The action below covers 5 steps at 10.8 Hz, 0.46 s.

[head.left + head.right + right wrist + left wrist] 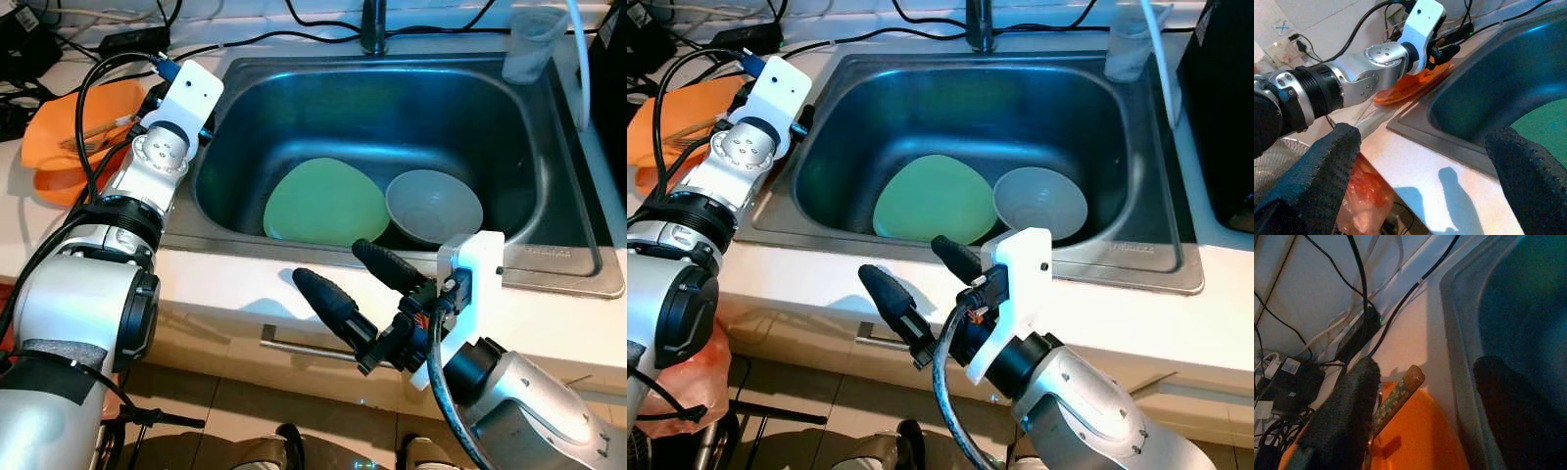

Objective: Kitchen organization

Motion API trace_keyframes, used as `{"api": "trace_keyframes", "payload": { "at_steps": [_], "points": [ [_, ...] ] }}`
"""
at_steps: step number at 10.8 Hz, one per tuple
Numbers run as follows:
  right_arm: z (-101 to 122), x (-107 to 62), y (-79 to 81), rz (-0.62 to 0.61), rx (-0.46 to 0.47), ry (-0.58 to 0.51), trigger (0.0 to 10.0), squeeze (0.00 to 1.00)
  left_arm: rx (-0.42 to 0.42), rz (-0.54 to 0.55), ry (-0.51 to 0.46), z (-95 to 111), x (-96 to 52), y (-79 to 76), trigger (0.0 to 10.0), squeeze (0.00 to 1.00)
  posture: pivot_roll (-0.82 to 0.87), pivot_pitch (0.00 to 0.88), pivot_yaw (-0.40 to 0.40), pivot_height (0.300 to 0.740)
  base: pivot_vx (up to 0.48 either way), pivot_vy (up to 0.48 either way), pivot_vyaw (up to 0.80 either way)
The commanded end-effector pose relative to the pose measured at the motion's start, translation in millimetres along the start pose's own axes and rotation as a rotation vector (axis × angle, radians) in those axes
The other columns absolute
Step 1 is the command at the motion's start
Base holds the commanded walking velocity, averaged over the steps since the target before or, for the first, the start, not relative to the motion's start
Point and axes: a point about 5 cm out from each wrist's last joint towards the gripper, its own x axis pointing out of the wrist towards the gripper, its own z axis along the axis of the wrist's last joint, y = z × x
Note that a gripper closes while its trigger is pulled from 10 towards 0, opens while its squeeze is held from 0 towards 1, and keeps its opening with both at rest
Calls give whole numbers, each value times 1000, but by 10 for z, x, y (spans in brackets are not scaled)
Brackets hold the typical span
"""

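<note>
Green plate [325, 202], grey bowl [433, 206] unmoved in sink [549, 257]; right hand [345, 284] open, empty; left hand [1420, 406] open over orange dish [61, 137].

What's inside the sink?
In the sink lie a green plate and a grey bowl, side by side near its front wall. The plate's front edge and the sink floor under both are hidden.

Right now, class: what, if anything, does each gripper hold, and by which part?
Nothing: the right gripper is open over the counter edge; the left gripper is open above the orange dish.
</note>
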Motion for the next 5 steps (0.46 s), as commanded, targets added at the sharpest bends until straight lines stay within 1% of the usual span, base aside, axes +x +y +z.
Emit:
{"api": "trace_keyframes", "payload": {
  "at_steps": [1, 5],
  "points": [
    [7, -9, 52, 23, -2, 5, 10000, 0, 0, 18, 32, -100, -14, 77, 0, 0, -263, 212, 167, 740, 0, 0, 0],
    [0, 7, 42, 19, -3, 9, 10000, 0, -1, 32, 22, -83, -13, 123, 0, 0, -254, 207, 169, 740, 0, 0, 0]
  ]
}}
